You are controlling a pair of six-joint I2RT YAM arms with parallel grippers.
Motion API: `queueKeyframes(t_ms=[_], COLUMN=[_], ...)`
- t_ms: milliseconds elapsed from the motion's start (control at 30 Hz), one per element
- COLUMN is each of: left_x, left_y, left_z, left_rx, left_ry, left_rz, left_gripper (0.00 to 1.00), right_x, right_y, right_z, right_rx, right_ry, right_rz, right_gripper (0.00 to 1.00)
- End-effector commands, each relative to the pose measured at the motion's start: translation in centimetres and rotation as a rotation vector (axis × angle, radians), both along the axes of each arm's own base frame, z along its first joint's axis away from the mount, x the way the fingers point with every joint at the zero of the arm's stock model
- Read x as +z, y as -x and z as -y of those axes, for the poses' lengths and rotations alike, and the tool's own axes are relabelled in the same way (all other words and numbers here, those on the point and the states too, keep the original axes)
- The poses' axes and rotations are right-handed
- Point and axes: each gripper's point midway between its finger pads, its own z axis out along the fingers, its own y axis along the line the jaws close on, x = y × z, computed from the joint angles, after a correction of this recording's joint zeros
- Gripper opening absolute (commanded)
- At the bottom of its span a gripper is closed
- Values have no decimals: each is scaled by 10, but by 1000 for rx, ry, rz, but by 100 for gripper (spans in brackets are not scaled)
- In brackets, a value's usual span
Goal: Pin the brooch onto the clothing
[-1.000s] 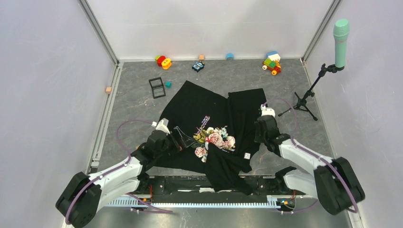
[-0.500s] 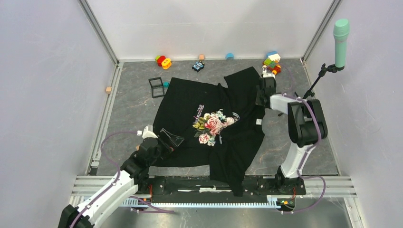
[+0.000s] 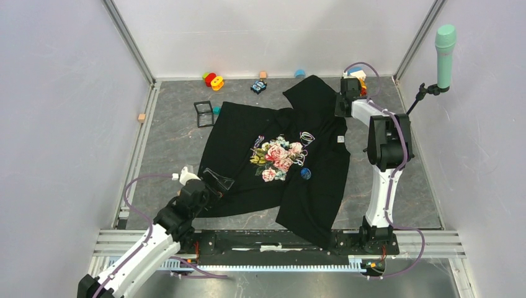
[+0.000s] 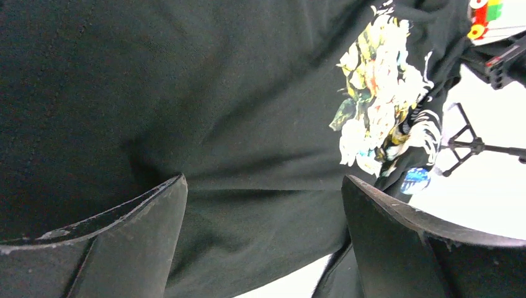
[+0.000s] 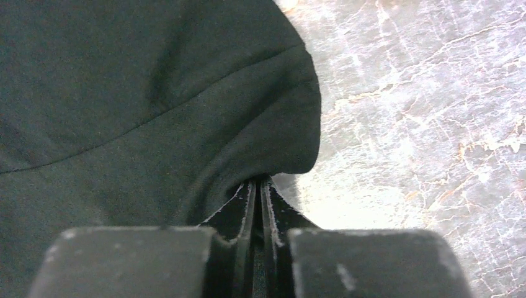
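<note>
The black T-shirt (image 3: 248, 133) lies spread on the table, with its rose print (image 3: 277, 155) facing up. The blue round brooch (image 3: 306, 173) lies on the shirt just right of the print. It also shows in the left wrist view (image 4: 415, 180), beside the print (image 4: 375, 118). My left gripper (image 3: 217, 180) is open at the shirt's near-left hem, with cloth (image 4: 260, 211) between its spread fingers (image 4: 124, 236). My right gripper (image 3: 340, 107) is stretched to the far right and shut on the shirt's edge (image 5: 273, 149).
A black square frame (image 3: 205, 113) and a teal cube (image 3: 218, 110) sit at the shirt's far-left corner. Toys line the back wall: a red-yellow one (image 3: 213, 80), a small car (image 3: 258, 86) and coloured blocks (image 3: 360, 76). A microphone stand (image 3: 428, 93) stands at the right.
My right gripper has pulled the shirt's edge to the far right corner, spreading the shirt out. My left arm has shifted a little to the left. The brooch has come into view.
</note>
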Motion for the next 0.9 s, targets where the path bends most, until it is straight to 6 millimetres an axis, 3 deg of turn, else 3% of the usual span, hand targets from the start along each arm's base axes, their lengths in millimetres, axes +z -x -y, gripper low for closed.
queueKeyframes(t_ms=[0, 100, 133, 200, 333, 467, 600, 700, 867], left_x=[2, 26, 31, 44, 62, 78, 95, 95, 91], left_y=[1, -9, -12, -19, -41, -74, -123, -163, -227], left_z=[-8, 8, 13, 25, 45, 62, 72, 73, 71], left_rx=[-35, -134, -166, -238, -350, -413, -413, -388, -349], left_ry=[-117, -137, -148, -170, -229, -262, -271, -309, -383], left_rz=[-17, 24, 27, 41, 71, 102, 145, 148, 130], left_gripper=[100, 100, 100, 100, 100, 100, 100, 100, 100], right_x=[28, 67, 77, 103, 120, 99, 72, 50, 25], right_y=[-12, -10, -5, 10, 62, 127, 174, 194, 209], right_z=[11, 8, 7, 6, 5, 11, 9, -4, -12], right_rx=[49, 111, 125, 145, 165, 156, 159, 201, 211], right_ry=[-9, 4, 5, 2, -2, -20, -65, -129, -177], right_rz=[8, 55, 63, 92, 91, 34, 5, -26, -43], right_gripper=[16, 44, 49, 57, 65, 68, 69, 66, 62])
